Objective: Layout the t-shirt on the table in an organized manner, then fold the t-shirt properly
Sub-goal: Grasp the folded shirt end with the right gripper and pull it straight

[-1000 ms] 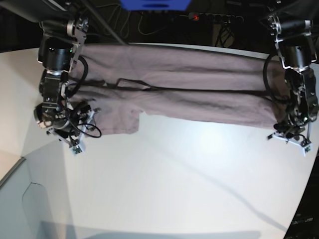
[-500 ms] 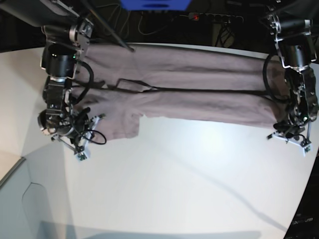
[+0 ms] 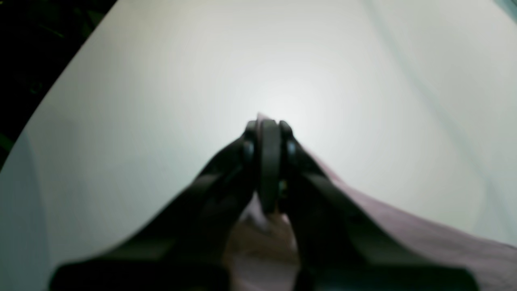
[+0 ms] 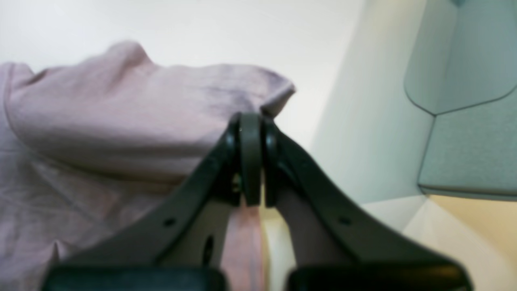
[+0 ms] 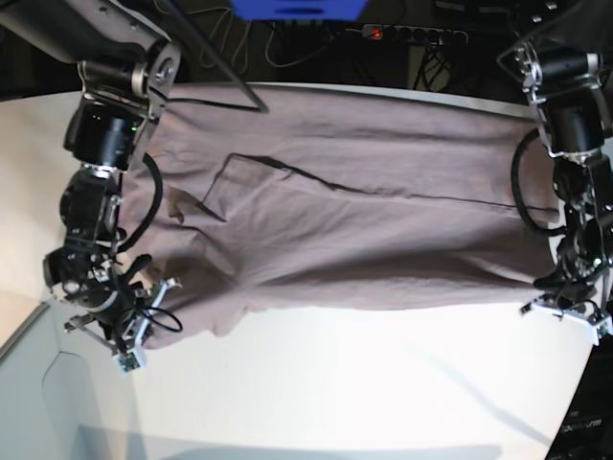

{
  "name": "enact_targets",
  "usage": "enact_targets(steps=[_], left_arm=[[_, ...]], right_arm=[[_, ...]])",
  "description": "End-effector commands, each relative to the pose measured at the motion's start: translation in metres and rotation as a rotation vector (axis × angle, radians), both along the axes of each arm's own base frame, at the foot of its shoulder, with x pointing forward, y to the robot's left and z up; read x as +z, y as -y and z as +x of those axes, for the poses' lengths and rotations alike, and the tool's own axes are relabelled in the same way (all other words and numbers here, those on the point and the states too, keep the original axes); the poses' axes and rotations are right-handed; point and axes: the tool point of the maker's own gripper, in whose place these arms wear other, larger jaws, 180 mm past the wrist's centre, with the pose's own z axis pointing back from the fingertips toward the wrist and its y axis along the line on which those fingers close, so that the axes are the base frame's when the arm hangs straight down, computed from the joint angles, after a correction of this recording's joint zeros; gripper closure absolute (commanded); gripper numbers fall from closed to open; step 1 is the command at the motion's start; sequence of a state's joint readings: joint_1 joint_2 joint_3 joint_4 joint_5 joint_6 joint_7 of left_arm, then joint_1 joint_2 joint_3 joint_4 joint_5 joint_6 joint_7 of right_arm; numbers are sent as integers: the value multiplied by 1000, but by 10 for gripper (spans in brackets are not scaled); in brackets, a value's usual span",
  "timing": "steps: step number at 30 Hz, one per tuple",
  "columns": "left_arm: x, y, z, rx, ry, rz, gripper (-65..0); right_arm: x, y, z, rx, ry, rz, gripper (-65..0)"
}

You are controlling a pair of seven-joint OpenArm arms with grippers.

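The plain mauve-brown thin-fabric t-shirt (image 5: 364, 230) now spreads wider across the upper half of the glossy white bench (image 5: 364, 383) than a second ago. Right hand (image 5: 129, 335), lower left, and left hand (image 5: 572, 309), lower right, each pinch its near edge, pulling it flat for folding.

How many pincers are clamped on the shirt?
2. The left pincer is shut on the mauve-brown thin-fabric t-shirt at base view's right edge; the right pincer is shut on its near-left corner.
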State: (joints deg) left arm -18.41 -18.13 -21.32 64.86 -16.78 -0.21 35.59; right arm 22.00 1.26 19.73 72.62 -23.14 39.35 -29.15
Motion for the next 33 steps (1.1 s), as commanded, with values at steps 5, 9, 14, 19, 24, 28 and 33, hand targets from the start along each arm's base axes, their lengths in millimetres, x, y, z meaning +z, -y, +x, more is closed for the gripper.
enact_targets(steps=[5, 9, 14, 19, 24, 28, 33], left_arm=[[35, -10, 17, 7, 91, 35, 0], [38, -11, 18, 11, 118, 47, 0], [33, -15, 11, 18, 143, 73, 0], [27, -15, 0, 15, 156, 100, 0], [30, -8, -13, 7, 211, 61, 0], [28, 2, -28, -2, 237, -14, 0], [21, -3, -55, 30, 237, -53, 0]], right_arm=[[36, -1, 3, 15, 130, 18, 0], [35, -5, -18, 16, 141, 2, 0], [27, -10, -49, 16, 131, -13, 0], [22, -12, -81, 10, 119, -32, 0], [19, -22, -116, 6, 103, -35, 0], [15, -28, -146, 2, 75, -37, 0], [21, -30, -171, -3, 68, -54, 0]])
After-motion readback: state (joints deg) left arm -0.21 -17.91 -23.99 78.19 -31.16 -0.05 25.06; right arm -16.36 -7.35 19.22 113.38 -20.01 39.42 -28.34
